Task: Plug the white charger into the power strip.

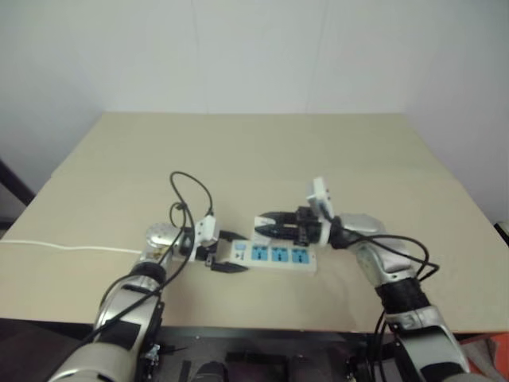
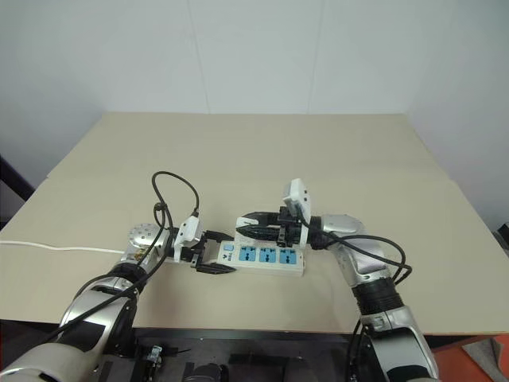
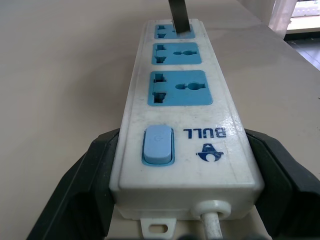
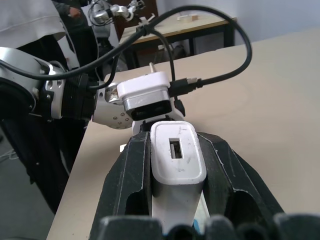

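With the left end effector [image 2: 213, 253] bracing the strip [image 2: 262, 256] and the right end effector [image 4: 172, 165] clamping the charger [image 4: 176, 157], we should square its prongs over a socket before pressing.

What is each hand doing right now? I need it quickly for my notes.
Left hand: fingers astride the switch end of the power strip, clamping it.
Right hand: shut on the white charger.
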Controlling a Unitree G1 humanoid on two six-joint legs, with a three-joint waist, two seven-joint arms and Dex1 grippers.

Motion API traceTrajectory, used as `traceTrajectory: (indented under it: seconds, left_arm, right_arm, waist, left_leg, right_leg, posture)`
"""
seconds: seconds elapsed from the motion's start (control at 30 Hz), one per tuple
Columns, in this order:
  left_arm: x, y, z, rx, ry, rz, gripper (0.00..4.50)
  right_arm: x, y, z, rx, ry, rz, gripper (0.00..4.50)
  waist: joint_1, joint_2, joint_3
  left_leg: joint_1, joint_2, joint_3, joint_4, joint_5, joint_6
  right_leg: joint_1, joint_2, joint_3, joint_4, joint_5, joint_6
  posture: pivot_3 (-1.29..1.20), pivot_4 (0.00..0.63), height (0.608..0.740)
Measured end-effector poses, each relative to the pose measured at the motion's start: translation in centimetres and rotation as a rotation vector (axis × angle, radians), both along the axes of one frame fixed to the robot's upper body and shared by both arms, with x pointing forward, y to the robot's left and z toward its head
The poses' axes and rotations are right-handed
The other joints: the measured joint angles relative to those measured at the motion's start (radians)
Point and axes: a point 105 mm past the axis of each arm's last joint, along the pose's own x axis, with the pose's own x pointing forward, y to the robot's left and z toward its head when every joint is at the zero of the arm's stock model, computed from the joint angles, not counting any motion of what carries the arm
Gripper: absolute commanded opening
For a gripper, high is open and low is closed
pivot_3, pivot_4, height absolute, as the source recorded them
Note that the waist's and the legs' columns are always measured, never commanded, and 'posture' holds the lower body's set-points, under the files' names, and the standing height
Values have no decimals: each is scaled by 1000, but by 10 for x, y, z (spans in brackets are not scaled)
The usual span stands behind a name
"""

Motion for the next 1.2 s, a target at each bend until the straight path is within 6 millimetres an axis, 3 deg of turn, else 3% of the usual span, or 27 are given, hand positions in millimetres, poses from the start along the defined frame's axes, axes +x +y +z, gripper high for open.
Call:
traceTrajectory:
  seconds: [0.53,0.87,1.2]
  left_arm:
    - [-1,2,-2,9,26,0,3283]
    - [-1,2,-1,8,28,2,3283]
    - [-1,2,-1,8,28,2,3283]
  right_arm:
    - [9,-4,-22,-55,-19,12,1137]
    - [17,-3,-21,-73,-62,14,1137]
    - [12,-7,-26,-86,-94,34,1137]
  waist:
    - [-4,0,0]
    - [-5,0,0]
    - [-5,0,0]
  left_leg:
    - [0,0,0,0,0,0]
    - [0,0,0,0,0,0]
    - [0,0,0,0,0,0]
  right_leg:
    - [0,0,0,0,0,0]
    - [0,0,0,0,0,0]
    - [0,0,0,0,0,0]
  posture:
    - [0,150,740]
    - [0,150,740]
    - [0,150,740]
